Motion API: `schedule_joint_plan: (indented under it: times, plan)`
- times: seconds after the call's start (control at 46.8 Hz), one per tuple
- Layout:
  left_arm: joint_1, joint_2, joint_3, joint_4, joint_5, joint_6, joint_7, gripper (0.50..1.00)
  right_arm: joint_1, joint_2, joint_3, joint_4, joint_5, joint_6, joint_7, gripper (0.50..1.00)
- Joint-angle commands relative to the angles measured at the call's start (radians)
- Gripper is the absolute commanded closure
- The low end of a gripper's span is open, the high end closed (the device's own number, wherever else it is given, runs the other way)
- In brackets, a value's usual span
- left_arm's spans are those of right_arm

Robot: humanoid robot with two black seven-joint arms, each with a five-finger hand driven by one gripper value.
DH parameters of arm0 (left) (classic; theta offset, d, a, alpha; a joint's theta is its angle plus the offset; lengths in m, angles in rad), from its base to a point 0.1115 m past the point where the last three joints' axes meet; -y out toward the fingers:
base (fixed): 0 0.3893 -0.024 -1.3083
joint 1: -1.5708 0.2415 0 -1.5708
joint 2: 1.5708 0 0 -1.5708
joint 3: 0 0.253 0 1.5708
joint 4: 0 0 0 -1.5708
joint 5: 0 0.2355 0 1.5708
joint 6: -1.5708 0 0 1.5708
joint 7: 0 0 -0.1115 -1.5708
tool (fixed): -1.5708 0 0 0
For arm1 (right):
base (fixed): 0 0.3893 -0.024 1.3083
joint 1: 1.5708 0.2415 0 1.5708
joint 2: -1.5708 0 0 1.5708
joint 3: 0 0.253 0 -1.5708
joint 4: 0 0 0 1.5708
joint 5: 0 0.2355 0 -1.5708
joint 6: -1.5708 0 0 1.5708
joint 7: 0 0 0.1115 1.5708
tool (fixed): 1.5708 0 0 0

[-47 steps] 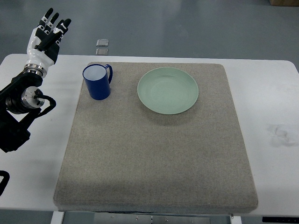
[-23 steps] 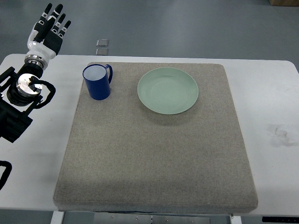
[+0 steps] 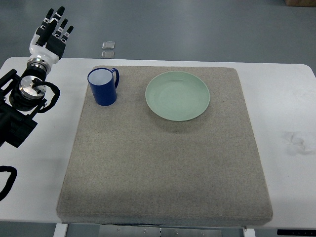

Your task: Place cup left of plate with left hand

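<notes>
Presently the blue cup point(image 3: 103, 87) stands upright on the grey mat point(image 3: 163, 163), near the mat's far left corner, its handle turned toward the plate. The pale green plate point(image 3: 177, 95) lies on the same mat, nearer the far edge than the near one, with a clear strip of mat between it and the cup. The cup is to the left of the plate.

The left hand point(image 3: 52, 33) is raised beyond the far left corner of the white desk point(image 3: 284, 98), fingers point(image 3: 58, 15) extended and spread, holding nothing. It is well apart from the cup, with bare desk between the arm and the mat's left edge. The right arm is not seen.

Assessment: the placement required by the task appears to be met, since the cup rests free and upright in the stated position with no hand on it. The mat under it looks flat, so tipping seems unlikely. What remains, as far as can be judged, is only for the left arm to go to rest.

Two small square items point(image 3: 108, 49) lie on the floor beyond the desk's far edge; they are too small to identify.
</notes>
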Motion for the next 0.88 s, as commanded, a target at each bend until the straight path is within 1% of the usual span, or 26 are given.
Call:
schedule_joint_plan:
  times: [0.0, 0.064, 0.128, 0.683, 0.854]
  plan:
    - [0.0, 0.0, 0.005, 0.0, 0.002, -0.01, -0.002, 0.536, 0.0, 0.0, 0.0, -0.001, 0.0, 0.0, 0.0, 0.568]
    - [0.0, 0.002, 0.006, 0.001, 0.003, -0.024, -0.002, 0.531, 0.0, 0.0, 0.0, -0.001, 0.0, 0.0, 0.0, 0.568]
    - [-0.001, 0.003, 0.003, 0.003, 0.002, -0.03, -0.002, 0.506, 0.0, 0.0, 0.0, -0.001, 0.0, 0.0, 0.0, 0.568]
    - [-0.001, -0.001, 0.008, 0.006, 0.002, -0.027, -0.002, 0.504, 0.0, 0.0, -0.002, 0.001, -0.008, 0.0, 0.0, 0.568]
    - [0.0, 0.0, 0.009, 0.006, 0.002, -0.027, -0.002, 0.504, -0.002, 0.0, 0.0, 0.016, -0.005, 0.014, 0.0, 0.568]
